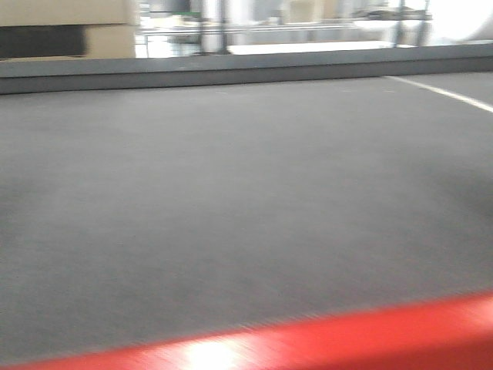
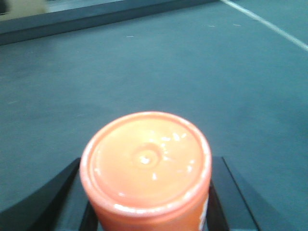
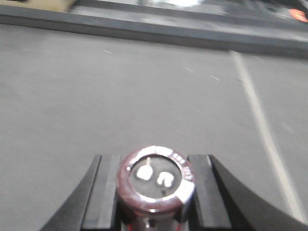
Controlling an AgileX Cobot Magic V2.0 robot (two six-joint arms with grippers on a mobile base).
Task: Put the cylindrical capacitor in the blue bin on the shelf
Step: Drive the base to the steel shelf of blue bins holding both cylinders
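The cylindrical capacitor point(image 3: 156, 180), squat and dark brown with a shiny rim and two bright terminals on its top face, stands upright between the black fingers of my right gripper point(image 3: 155, 163), which is shut on it. My left gripper point(image 2: 147, 166) is shut on an orange cylinder with a round lid point(image 2: 144, 154), its black fingers point(image 2: 62, 192) pressing on both sides. The blue bin is out of view. Neither gripper shows in the front view.
Grey surface point(image 1: 231, 200) fills all views, which are blurred. A white painted line point(image 3: 260, 125) runs along the right. A low dark ledge point(image 1: 231, 69) crosses the far side, with cardboard boxes point(image 1: 69, 27) behind it. A red edge point(image 1: 347, 339) lies at the bottom.
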